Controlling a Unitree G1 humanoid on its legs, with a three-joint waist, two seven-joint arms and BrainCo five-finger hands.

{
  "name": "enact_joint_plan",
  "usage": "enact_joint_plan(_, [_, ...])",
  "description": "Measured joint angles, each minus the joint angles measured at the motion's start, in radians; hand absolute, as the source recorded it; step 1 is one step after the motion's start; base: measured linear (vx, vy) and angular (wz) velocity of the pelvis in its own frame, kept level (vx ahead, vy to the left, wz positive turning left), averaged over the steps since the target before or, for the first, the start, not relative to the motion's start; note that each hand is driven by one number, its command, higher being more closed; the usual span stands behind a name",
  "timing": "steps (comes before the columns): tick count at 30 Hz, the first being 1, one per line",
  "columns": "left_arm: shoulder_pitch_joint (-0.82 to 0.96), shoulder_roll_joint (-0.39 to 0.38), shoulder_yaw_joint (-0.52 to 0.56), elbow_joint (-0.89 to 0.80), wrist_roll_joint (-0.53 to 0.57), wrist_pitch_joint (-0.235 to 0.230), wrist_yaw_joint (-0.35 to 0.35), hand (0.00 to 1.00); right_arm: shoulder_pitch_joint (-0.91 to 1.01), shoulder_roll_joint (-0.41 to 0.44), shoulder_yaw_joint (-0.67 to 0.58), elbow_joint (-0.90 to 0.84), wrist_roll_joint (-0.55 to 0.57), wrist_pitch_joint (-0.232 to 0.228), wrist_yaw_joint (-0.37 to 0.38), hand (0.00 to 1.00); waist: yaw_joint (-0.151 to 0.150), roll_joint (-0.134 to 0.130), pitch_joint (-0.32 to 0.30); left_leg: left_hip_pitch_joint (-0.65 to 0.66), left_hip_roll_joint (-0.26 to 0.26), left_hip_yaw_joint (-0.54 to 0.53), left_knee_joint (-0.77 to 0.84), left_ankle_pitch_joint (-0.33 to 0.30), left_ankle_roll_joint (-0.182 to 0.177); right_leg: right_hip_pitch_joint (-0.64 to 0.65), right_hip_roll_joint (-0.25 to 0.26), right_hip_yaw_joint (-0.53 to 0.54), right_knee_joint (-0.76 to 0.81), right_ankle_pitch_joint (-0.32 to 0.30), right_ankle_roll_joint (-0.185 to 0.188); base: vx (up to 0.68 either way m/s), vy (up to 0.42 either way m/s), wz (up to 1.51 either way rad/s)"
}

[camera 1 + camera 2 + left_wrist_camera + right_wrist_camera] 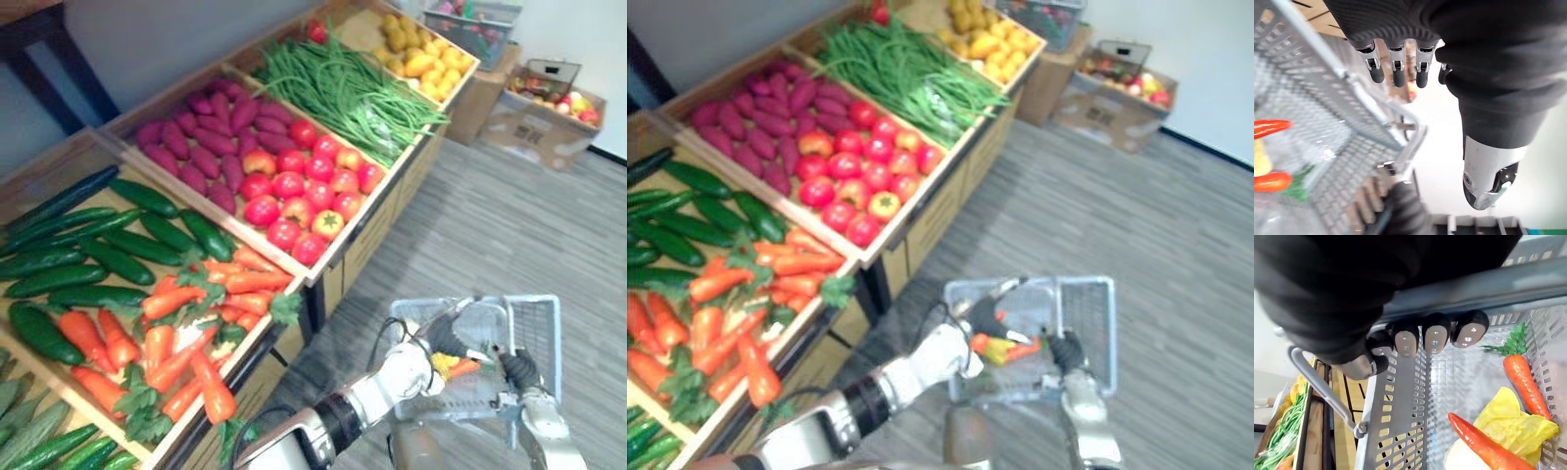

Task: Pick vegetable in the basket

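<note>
Carrot (1520, 374): lies in the basket (1400, 426) beside a yellow vegetable (1513, 423) and a red one (1484, 445), just beyond the fingertips of the right hand (1406, 340).
Done: I judge that at least three vegetables are already picked and dropped in.
To do: more may be wanted. The table (325, 276) of produce stands off to the outer side of the left hand (1397, 68), well apart from it.
Left hand: over the basket's rim, fingers straight and apart from the thumb, holding nothing.
Right hand: fingers curled round the basket's handle, carrying it.
</note>
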Motion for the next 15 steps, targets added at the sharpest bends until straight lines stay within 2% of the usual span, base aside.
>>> enact_joint_plan(2, [0.075, 0.089, 0.017, -0.186, 0.060, -0.049, -0.042, 0.00, 0.003, 0.017, -0.046, 0.049, -0.061, 0.000, -0.004, 1.00, 0.023, 0.003, -0.002, 0.000, 0.011, -0.020, 0.005, 0.000, 0.000, 0.018, -0.004, -0.018, -0.001, -0.001, -0.001, -0.04, -0.086, 0.26])
enact_joint_plan(3, [0.090, 0.124, 0.026, -0.233, 0.076, -0.058, -0.051, 0.00, 0.002, 0.017, -0.053, 0.064, -0.072, -0.001, -0.004, 1.00, 0.027, 0.006, -0.003, 0.000, 0.013, -0.027, 0.006, -0.001, 0.000, 0.023, -0.005, -0.025, -0.001, -0.002, -0.002, -0.05, -0.094, 0.27])
enact_joint_plan(4, [0.118, 0.200, 0.063, -0.329, 0.095, -0.074, -0.067, 0.00, 0.002, 0.018, -0.068, 0.095, -0.086, -0.003, -0.004, 1.00, 0.038, 0.013, -0.007, 0.001, 0.016, -0.037, 0.011, -0.001, 0.000, 0.033, -0.006, -0.035, -0.001, -0.006, -0.005, -0.04, -0.069, 0.21])
enact_joint_plan(5, [0.137, 0.240, 0.094, -0.374, 0.114, -0.086, -0.069, 0.00, 0.001, 0.018, -0.076, 0.116, -0.103, -0.006, -0.004, 1.00, 0.044, 0.018, -0.011, 0.000, 0.016, -0.044, 0.014, -0.001, 0.000, 0.037, -0.006, -0.041, -0.001, -0.007, -0.006, -0.04, -0.072, 0.23])
enact_joint_plan(6, [0.180, 0.317, 0.168, -0.461, 0.130, -0.108, -0.066, 0.00, -0.001, 0.018, -0.094, 0.152, -0.115, -0.009, -0.003, 1.00, 0.057, 0.028, -0.017, -0.002, 0.017, -0.054, 0.015, -0.001, 0.000, 0.042, -0.008, -0.052, -0.001, -0.007, -0.006, -0.02, -0.055, 0.17])
enact_joint_plan(10, [0.434, 0.511, 0.418, -0.727, 0.205, -0.153, -0.029, 0.00, -0.010, 0.017, -0.154, 0.313, -0.150, -0.030, 0.003, 1.00, 0.090, 0.060, -0.043, -0.005, 0.020, -0.091, 0.015, 0.001, 0.000, 0.073, -0.016, -0.092, -0.022, -0.007, -0.007, 0.00, -0.056, 0.25])
enact_joint_plan(12, [0.556, 0.558, 0.498, -0.807, 0.239, -0.182, -0.022, 0.00, -0.015, 0.017, -0.183, 0.383, -0.150, -0.034, 0.003, 1.00, 0.111, 0.068, -0.068, -0.017, 0.020, -0.112, 0.015, 0.001, 0.000, 0.082, -0.021, -0.110, -0.036, -0.007, -0.008, 0.03, -0.032, 0.31])
enact_joint_plan(13, [0.631, 0.564, 0.533, -0.839, 0.250, -0.195, -0.020, 0.00, -0.018, 0.017, -0.197, 0.429, -0.150, -0.035, 0.002, 1.00, 0.122, 0.058, -0.080, -0.026, 0.019, -0.129, 0.014, 0.003, 0.001, 0.087, -0.026, -0.126, -0.043, -0.007, -0.008, 0.04, -0.027, 0.42])
enact_joint_plan(14, [0.667, 0.563, 0.552, -0.849, 0.259, -0.203, -0.018, 0.00, -0.019, 0.018, -0.203, 0.452, -0.150, -0.036, 0.002, 1.00, 0.127, 0.066, -0.091, -0.030, 0.019, -0.137, 0.015, 0.003, 0.001, 0.090, -0.028, -0.135, -0.046, -0.007, -0.008, 0.04, -0.036, 0.44])
enact_joint_plan(15, [0.729, 0.560, 0.590, -0.859, 0.286, -0.209, -0.018, 0.00, -0.038, 0.018, -0.214, 0.501, -0.150, -0.038, 0.002, 1.00, 0.134, 0.061, -0.094, -0.035, 0.017, -0.159, 0.015, 0.005, 0.004, 0.101, -0.033, -0.157, -0.052, -0.007, -0.008, 0.02, -0.027, 0.36])
